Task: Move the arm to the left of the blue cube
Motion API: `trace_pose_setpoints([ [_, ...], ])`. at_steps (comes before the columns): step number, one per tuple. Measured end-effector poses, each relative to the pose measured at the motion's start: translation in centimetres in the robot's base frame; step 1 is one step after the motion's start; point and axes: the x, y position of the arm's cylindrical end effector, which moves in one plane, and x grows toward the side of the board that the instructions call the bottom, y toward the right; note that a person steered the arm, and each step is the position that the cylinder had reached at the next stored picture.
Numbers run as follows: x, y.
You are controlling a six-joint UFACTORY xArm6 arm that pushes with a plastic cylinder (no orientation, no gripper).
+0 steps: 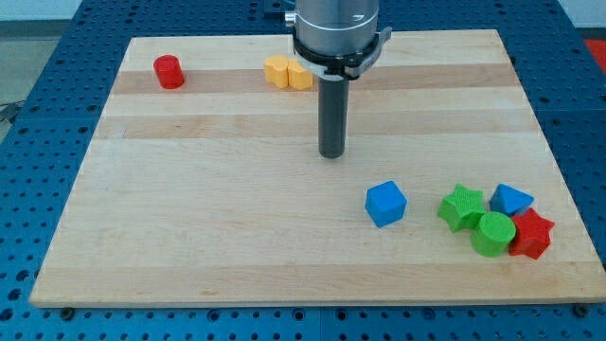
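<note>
Pale wood board (189,237) on blue pegboard table (38,57). Near right corner: cluster of 4 blocks, touching or nearly so. Green cylinder (493,233) nearest, red star (532,234) just right of it, green star (462,206) to its left, blue triangular block (512,200) at far side of cluster. Blue cube (385,204) sits apart, left of cluster, slightly tilted on its spot. Farther back, my tip (330,154) down at board, left of and beyond blue cube, clear gap between, no contact w/ any block. No gripper on rod, nothing held. Far edge: 2 yellow blocks (287,72) touching, partly behind arm body, shape hard to tell. Red cylinder (169,72) far left, alone.
</note>
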Motion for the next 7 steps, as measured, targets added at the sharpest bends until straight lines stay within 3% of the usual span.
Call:
trace_pose_setpoints([
  [4, 14.2, 2.8],
  [6, 14.2, 4.2],
  [7, 14.0, 0.3],
])
